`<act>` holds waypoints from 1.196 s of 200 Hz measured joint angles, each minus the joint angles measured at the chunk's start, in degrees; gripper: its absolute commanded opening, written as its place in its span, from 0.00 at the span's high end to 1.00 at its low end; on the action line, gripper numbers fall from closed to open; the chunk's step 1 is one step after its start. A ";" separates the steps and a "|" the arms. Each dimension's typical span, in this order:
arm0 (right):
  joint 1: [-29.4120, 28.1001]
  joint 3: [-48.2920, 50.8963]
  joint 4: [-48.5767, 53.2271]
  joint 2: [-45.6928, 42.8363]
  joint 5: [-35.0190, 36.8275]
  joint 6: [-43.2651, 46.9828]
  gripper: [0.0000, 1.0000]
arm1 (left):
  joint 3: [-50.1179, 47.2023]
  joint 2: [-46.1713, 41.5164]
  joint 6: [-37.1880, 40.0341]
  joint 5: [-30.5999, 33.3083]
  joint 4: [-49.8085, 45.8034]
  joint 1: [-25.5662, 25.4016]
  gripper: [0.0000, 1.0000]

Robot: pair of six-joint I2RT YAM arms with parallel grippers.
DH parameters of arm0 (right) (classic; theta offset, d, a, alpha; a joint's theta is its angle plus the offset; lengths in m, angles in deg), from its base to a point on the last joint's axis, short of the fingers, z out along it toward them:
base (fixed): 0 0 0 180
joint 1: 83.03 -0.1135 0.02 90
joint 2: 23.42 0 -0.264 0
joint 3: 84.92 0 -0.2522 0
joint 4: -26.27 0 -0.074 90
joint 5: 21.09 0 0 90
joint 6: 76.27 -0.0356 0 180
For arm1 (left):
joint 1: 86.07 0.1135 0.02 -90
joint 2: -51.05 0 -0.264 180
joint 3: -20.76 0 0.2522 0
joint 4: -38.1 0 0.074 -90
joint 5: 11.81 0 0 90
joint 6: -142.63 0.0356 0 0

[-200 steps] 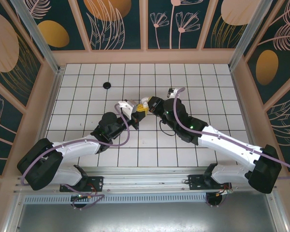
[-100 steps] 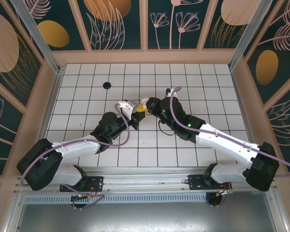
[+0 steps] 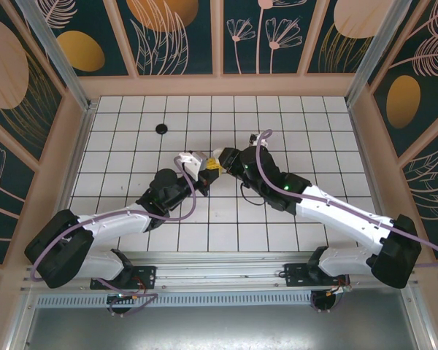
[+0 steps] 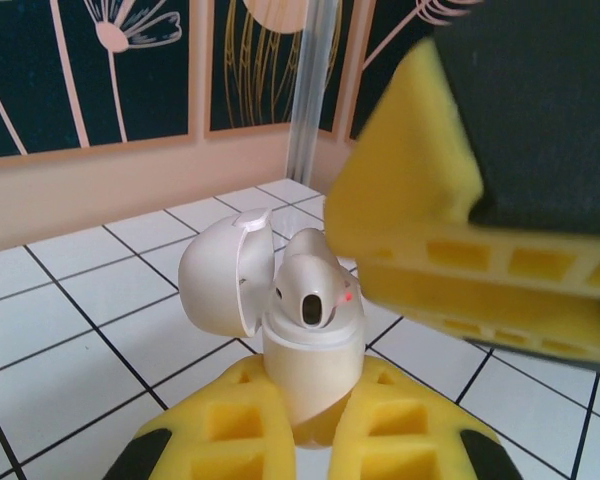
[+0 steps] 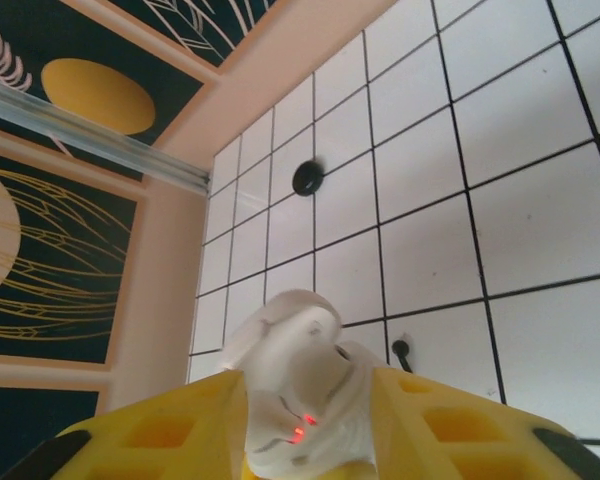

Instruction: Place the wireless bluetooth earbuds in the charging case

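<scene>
From their bases at the near edge, both arms reach inward and meet over the middle of the white-tiled bench (image 3: 314,124). The left claw (image 4: 310,405) is clamped shut on the lower body of the charging case (image 4: 312,350), holding it upright and clear of the tiles, with its lid (image 4: 220,290) swung open to the left. A white earbud with a dark oval mark and a small red light show in the case's open top. The right claw (image 5: 305,400) comes in from the opposite side with its jaws parted, one yellow finger on each side of the case; I cannot tell whether they touch it. Farther back and to the left, well apart from both claws, a small round black object (image 3: 161,129) lies alone on a tile near the far wall (image 3: 219,85).
</scene>
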State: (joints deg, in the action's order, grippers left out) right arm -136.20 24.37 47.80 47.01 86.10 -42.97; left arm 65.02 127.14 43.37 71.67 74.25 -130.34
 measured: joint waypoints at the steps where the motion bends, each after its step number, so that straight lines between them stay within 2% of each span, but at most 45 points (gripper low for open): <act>1: 0.00 0.00 0.17 0.00 0.02 0.04 0.57 | 0.00 -0.02 0.00 0.00 0.02 0.00 1.00; 27: -0.09 -0.90 3.39 -1.40 1.09 1.16 0.52 | 0.04 -0.61 0.00 0.17 0.42 0.00 1.00; 78: 0.39 -4.11 9.40 -5.68 2.71 6.08 0.50 | 0.11 -1.73 0.09 -0.07 -0.02 0.00 1.00; 106: 4.33 -6.34 11.65 -8.00 -0.37 10.23 0.50 | 0.33 -2.25 0.24 -1.09 -0.57 0.00 1.00; 151: 15.10 -7.98 14.12 -8.81 -13.51 16.44 0.49 | 0.48 -2.49 0.22 -5.75 -1.75 0.00 1.00; 203: 26.45 -7.89 15.17 -7.39 -33.27 20.31 0.49 | 3.54 -2.71 0.07 -16.31 -5.22 0.00 1.00; 239: 29.86 -5.86 13.53 -5.49 -45.38 20.41 0.51 | 5.62 -2.29 0.02 -23.69 -5.95 0.00 1.00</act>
State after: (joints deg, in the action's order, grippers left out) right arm -106.34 18.52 61.33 41.52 40.73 -22.56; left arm 70.64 124.85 43.39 47.98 68.31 -130.34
